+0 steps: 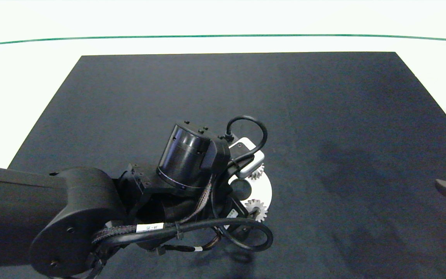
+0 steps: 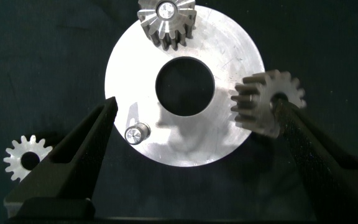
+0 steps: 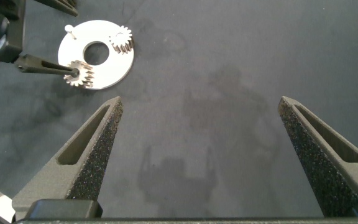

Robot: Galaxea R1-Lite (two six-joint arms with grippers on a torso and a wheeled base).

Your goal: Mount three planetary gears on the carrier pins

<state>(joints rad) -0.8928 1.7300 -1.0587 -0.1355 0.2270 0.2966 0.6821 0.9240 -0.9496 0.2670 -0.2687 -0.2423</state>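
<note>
Left wrist view: left gripper [image 2: 194, 134] spread wide over disc [image 2: 229, 140].
Tilted gear [image 2: 263, 102]: touching 3 o'clock finger [image 2: 316, 146].
Right gripper [image 3: 197, 155]: spread, empty.

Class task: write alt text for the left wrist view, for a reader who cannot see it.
A white carrier disc on a dark mat has one gear seated on a pin, a second gear tilted at the disc's edge against one finger of the open left gripper, and one bare pin. A third gear lies on the mat off the disc.

Black mat [image 1: 323, 116] (on white table [image 1: 21, 77])
</note>
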